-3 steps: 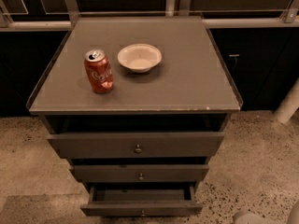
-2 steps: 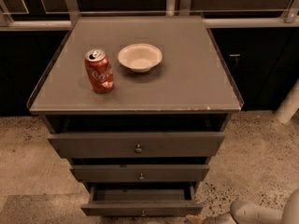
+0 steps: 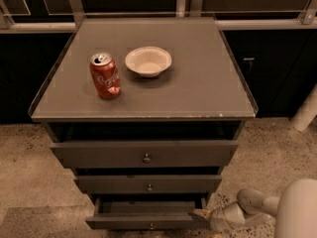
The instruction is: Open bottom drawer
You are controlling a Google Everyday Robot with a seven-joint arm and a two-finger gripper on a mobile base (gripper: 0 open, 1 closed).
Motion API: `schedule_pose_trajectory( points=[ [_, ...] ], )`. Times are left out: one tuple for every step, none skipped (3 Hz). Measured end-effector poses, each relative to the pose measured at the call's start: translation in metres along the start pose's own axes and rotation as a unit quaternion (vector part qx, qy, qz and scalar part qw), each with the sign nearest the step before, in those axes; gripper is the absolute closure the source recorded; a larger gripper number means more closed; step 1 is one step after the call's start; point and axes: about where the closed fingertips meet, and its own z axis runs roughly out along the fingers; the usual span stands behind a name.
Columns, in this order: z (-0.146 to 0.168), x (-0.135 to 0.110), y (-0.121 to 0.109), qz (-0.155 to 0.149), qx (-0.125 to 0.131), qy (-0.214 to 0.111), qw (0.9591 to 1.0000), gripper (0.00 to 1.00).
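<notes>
The grey cabinet (image 3: 198,88) has three drawers. The bottom drawer (image 3: 124,223) is the lowest one. It has a thin dark-grey front with a tiny round knob (image 3: 151,226) and stands pulled out a little, showing a dark gap behind its front. My gripper (image 3: 204,215) is low at the lower right, with its tip at the right end of the bottom drawer's front. The white arm (image 3: 297,207) comes in from the lower right corner.
A red soda can (image 3: 105,76) and a white bowl (image 3: 148,61) stand on the cabinet top. The top drawer (image 3: 99,154) and middle drawer (image 3: 109,184) sit above the bottom one. A white post (image 3: 306,108) stands at the right on the speckled floor (image 3: 29,182). Dark cabinets line the back.
My arm has come in from the lower right and moved left, bringing the gripper to the bottom drawer's right end. The drawer, can and bowl have not visibly moved.
</notes>
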Motion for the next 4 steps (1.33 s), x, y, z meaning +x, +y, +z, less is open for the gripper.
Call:
schedule_pose_trajectory(
  points=[
    [0.000, 0.012, -0.034, -0.001, 0.002, -0.020, 0.9998, 0.00],
    [0.005, 0.020, -0.067, -0.001, 0.006, -0.031, 0.9995, 0.00],
    [0.009, 0.028, -0.087, -0.006, 0.017, -0.051, 0.9985, 0.00],
    [0.009, 0.031, -0.097, -0.005, 0.023, -0.047, 0.9986, 0.00]
  ],
)
